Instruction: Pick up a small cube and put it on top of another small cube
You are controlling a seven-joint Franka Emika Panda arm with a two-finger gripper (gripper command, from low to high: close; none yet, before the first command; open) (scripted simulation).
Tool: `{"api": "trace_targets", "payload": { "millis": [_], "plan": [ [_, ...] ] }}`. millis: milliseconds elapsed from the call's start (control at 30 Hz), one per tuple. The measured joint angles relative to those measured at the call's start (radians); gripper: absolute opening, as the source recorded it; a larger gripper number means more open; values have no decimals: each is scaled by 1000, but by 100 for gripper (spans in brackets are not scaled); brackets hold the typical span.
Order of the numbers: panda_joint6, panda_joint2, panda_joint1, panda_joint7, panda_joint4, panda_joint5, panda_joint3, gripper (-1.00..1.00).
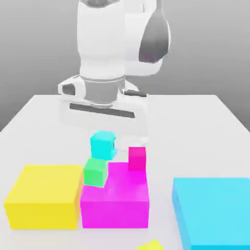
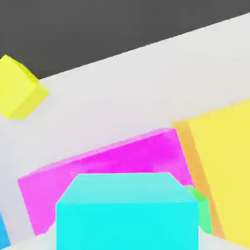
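Holding the cyan cube (image 1: pixel 102 144) in the air, I have it almost above the green cube (image 1: pixel 95 172), offset a little toward the exterior view's right and clear of its top. My gripper (image 1: pixel 108 145) is closed on the cyan cube's sides. The green cube sits on the big magenta block (image 1: pixel 114 202), with the yellow block (image 1: pixel 44 195) just beside it and a small magenta cube (image 1: pixel 137 158) close by, crowding the descent.

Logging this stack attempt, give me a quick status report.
Gripper carrying cyan cube. It hangs just above green cube. Small magenta cube close beside.
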Motion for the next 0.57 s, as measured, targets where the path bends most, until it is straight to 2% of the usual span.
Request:
{"api": "trace_targets", "payload": {
  "millis": [267,467,500,567],
  "plan": [
    [-51,-274,133,-152,-223,43,24,-100],
    [172,-133,140,-170,-304,57,40,-100],
    [199,-113,140,-171,-311,58,42,100],
    [199,-113,140,-171,-311,59,42,100]
  ]
}}
